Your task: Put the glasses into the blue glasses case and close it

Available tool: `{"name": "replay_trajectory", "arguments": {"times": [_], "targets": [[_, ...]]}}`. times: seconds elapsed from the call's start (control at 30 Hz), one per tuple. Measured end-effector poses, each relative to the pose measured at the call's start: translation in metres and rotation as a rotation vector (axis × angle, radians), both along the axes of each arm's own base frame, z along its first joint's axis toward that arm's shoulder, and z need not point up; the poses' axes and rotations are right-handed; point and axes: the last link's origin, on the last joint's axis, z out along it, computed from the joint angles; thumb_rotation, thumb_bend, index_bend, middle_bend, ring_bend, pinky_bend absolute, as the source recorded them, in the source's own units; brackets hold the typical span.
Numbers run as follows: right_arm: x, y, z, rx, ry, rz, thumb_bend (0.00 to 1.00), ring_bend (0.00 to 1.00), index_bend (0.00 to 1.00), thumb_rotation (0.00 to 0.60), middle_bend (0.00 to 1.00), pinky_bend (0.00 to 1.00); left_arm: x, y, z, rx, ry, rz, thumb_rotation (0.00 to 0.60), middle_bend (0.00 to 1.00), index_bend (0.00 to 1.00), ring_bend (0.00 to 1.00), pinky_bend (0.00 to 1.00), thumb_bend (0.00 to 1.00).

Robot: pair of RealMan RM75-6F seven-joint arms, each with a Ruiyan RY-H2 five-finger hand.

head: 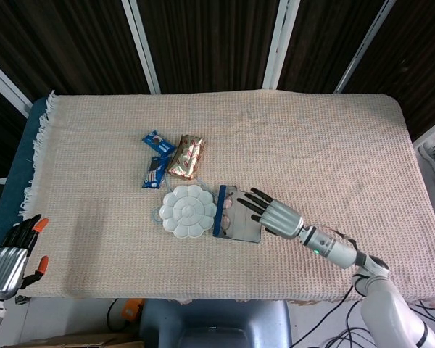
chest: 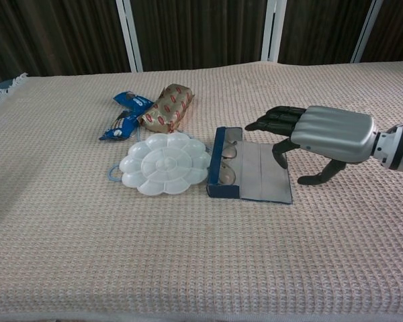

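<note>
Chest view: one blue glasses case [chest: 248, 173], one glasses [chest: 229, 163] apparently inside, one palette [chest: 164, 162].

L hand [head: 6, 264] cut off at frame edge.
</note>
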Motion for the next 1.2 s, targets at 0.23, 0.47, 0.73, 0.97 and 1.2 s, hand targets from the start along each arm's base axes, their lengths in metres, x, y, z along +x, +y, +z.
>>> {"name": "replay_trajectory", "arguments": {"times": [0.23,0.47,0.73,0.97,1.2], "targets": [[0.004,-0.003,-0.006,0.002,0.047,0.028,0.38,0.02,0.63,0.6,0.14,0.03,0.0,0.001,-0.001,-0.001,0.004,0.001,0.6,0.01,0.0,0.04,0.13,0.45],[0.006,-0.003,-0.011,-0.001,0.083,0.052,0.38,0.02,0.61,0.6,0.14,0.03,0.0,0.0,-0.001,0.0,0.003,0.0,0.6,0.01,0.0,0.04,0.12,0.46],[0.007,-0.004,-0.014,-0.003,0.087,0.04,0.38,0.02,0.6,0.6,0.14,0.03,0.0,-0.001,0.0,0.002,0.002,-0.001,0.6,0.02,0.0,0.04,0.12,0.45],[0.01,-0.005,-0.017,-0.005,0.09,0.046,0.39,0.02,0.58,0.6,0.14,0.03,0.0,-0.001,0.0,0.005,0.004,0.001,0.6,0.02,0.0,0.05,0.12,0.45],[0.013,-0.006,-0.018,-0.016,0.072,0.044,0.39,0.02,0.57,0.6,0.14,0.03,0.0,-0.001,0.0,0.014,0.01,0.002,0.6,0.02,0.0,0.05,0.13,0.45]]}}
